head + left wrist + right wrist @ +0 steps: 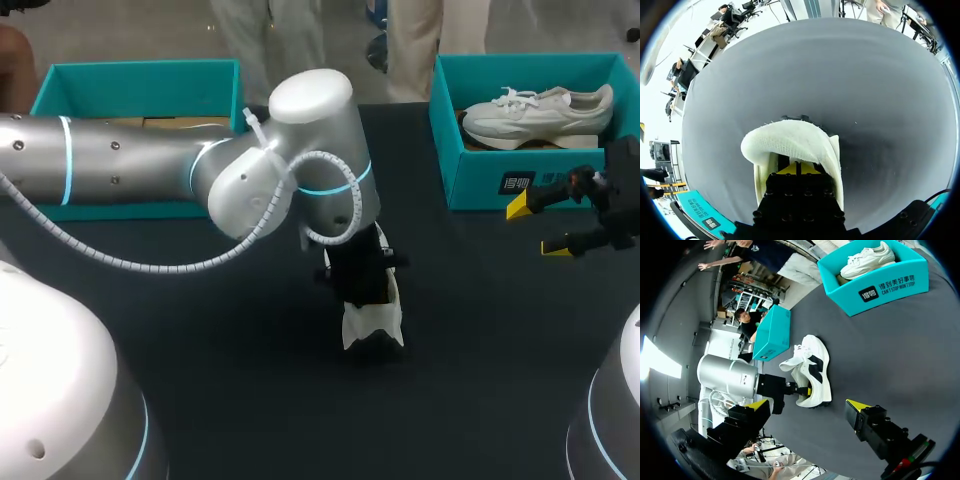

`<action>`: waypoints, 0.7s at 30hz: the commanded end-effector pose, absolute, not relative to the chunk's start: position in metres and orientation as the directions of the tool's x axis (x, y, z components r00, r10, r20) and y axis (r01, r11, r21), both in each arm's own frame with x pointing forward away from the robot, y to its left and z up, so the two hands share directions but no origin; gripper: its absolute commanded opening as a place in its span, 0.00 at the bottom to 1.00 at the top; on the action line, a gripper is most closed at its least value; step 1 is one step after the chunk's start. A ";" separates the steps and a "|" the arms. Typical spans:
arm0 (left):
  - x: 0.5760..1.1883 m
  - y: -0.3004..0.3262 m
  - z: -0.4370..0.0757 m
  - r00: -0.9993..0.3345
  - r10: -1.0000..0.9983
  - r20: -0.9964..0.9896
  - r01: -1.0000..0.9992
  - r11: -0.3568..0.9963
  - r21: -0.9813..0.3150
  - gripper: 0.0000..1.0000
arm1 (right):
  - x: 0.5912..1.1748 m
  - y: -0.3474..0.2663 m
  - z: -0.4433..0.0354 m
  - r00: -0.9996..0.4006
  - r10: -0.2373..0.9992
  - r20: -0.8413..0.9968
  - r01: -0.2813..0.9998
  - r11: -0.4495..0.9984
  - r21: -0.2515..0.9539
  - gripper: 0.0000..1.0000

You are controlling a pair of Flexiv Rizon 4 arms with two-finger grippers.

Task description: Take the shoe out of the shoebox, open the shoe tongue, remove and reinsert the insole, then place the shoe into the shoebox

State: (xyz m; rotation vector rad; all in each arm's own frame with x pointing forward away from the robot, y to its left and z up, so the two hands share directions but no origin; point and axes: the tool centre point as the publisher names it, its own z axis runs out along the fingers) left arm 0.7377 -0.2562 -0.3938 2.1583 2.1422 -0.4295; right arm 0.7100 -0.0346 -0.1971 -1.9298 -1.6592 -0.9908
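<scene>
The left fingers (788,169) are held narrow, tips almost together, and are tucked under an arch of white mesh at the opening of the shoe (790,140), on which they appear to be closed. The shoe is rested on the dark tabletop (850,75), well apart from the shoebox (480,180). If the tongue is being opened, the mesh is best drawn back slowly, so that the shoe is neither dragged nor tipped. Steadying could be given by the right fingers (518,207), which are spread wide and empty just beside the shoebox. Whether tongue, collar or insole is pinched cannot be made out: the contact is covered by the mesh in the left wrist view and by the left arm (120,160) from above. A second shoe (540,115) is seen inside the shoebox
</scene>
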 end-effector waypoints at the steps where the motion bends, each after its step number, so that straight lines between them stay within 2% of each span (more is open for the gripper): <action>1: 0.734 -0.259 -0.409 -0.019 0.968 -0.250 0.991 -0.014 -0.130 0.00 | 0.710 -0.034 -0.197 0.043 0.680 0.732 0.967 -0.211 0.139 1.00; 5: 0.734 -0.256 -0.417 -0.022 0.970 -0.243 0.992 -0.008 -0.122 0.00 | 0.710 -0.034 -0.197 0.043 0.680 0.732 0.967 -0.211 0.139 1.00; 10: 0.739 -0.252 -0.402 -0.029 0.966 -0.257 0.994 0.000 -0.110 0.00 | 0.710 -0.034 -0.197 0.043 0.680 0.732 0.967 -0.211 0.139 1.00; 15: 0.750 -0.251 -0.386 -0.022 0.959 -0.283 0.999 0.010 -0.044 0.00 | 0.710 -0.034 -0.197 0.043 0.680 0.732 0.967 -0.211 0.139 1.00; 21: 0.758 -0.256 -0.392 -0.010 0.960 -0.280 1.000 0.012 0.002 0.00 | 0.710 -0.034 -0.197 0.043 0.680 0.732 0.967 -0.211 0.139 1.00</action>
